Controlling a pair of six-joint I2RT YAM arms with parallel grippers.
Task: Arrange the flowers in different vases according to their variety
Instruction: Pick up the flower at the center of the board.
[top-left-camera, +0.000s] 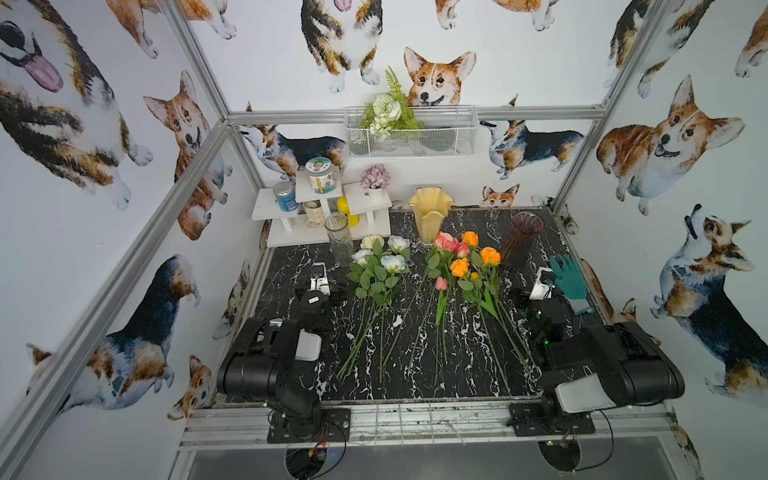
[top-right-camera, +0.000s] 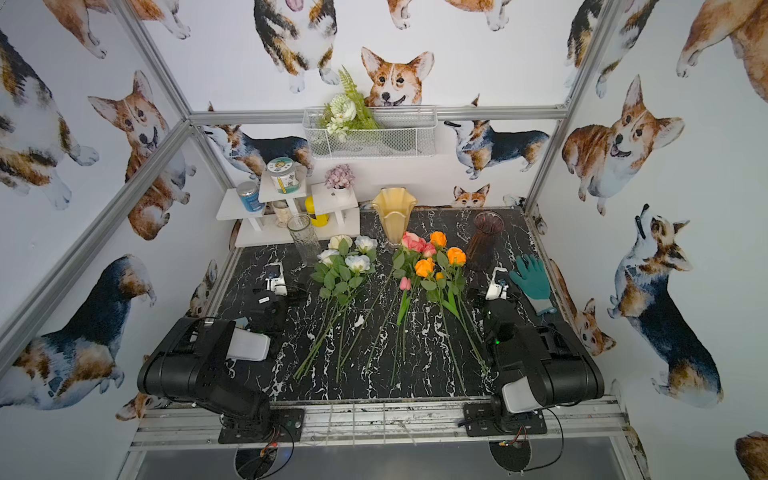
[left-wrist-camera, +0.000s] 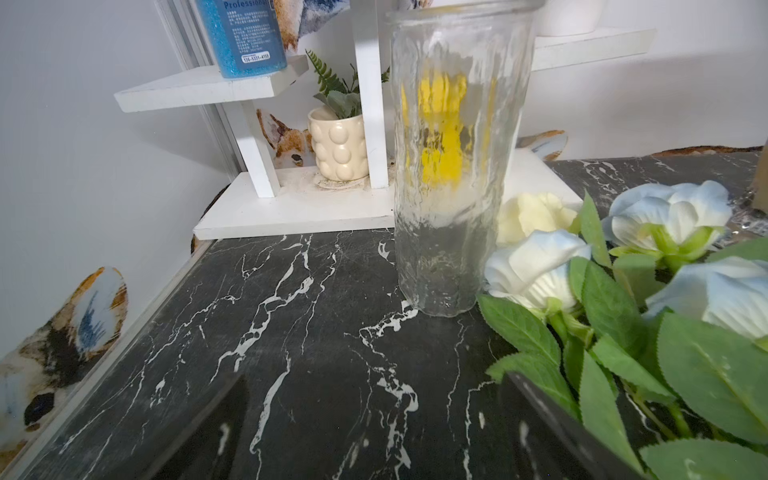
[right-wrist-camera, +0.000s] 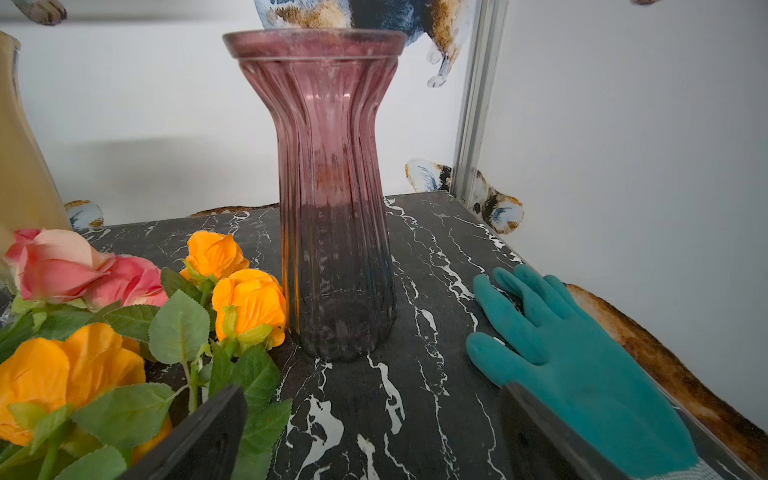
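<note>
L gripper jaws wide, empty; clear vase ahead, apart. R gripper wide, empty; purple vase ahead, apart.

Bare tabletop lies between purple vase and glove.

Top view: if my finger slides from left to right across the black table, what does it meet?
Clear glass vase → white roses → cream-yellow vase → orange roses → purple vase → teal glove. The pink flowers overlap their neighbours, so they are left out.
</note>
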